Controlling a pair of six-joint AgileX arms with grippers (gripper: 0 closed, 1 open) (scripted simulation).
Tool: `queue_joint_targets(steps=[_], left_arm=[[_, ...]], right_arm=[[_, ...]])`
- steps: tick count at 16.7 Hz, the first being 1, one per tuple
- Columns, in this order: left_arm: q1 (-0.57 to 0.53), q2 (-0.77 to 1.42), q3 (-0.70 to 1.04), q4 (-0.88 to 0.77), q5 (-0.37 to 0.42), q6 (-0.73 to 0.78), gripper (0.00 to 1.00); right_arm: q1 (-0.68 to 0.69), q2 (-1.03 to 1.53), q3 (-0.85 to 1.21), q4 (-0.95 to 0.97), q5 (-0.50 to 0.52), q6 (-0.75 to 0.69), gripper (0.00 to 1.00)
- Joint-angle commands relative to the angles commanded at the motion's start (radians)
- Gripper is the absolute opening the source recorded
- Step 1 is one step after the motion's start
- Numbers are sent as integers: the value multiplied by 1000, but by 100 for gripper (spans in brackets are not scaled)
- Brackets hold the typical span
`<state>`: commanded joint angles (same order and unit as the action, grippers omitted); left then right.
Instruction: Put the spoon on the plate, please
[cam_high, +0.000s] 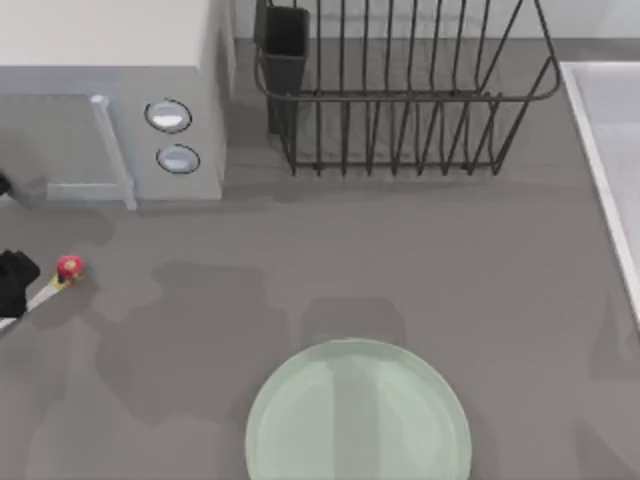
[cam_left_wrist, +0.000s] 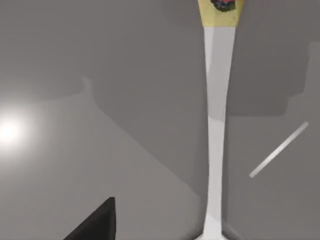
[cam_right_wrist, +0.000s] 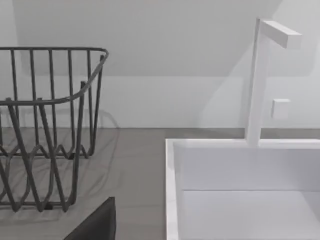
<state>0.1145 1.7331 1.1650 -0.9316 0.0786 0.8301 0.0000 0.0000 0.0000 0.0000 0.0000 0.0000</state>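
I'm looking straight down on the grey counter (cam_high: 400, 260). My left gripper (cam_high: 12, 285) sits at the left edge, a dark shape half cut off, right by the spoon (cam_high: 55, 280); I can make out the red knob and a bit of pale handle running under it (contact I can't judge from here). The plate (cam_high: 358, 415) lies at the near edge, about midway, well apart from the spoon. A wire dish rack (cam_high: 400, 90) stands along the far edge, a microwave (cam_high: 110, 90) fills the far left corner, and the sink (cam_high: 610, 150) runs along the right edge.

Spoon (cam_high: 55, 281) left of plate (cam_high: 300, 420)
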Motion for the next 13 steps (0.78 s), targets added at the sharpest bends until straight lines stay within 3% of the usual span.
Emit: queue_joint_targets(steps=[6,13], left_arm=[[-6,76,-135,204,-2,-4,100],[-21,214,-119,335,-1,-18,100]], right_arm=[[0,0,0,0,0,0,100],[0,0,0,0,0,0,100]])
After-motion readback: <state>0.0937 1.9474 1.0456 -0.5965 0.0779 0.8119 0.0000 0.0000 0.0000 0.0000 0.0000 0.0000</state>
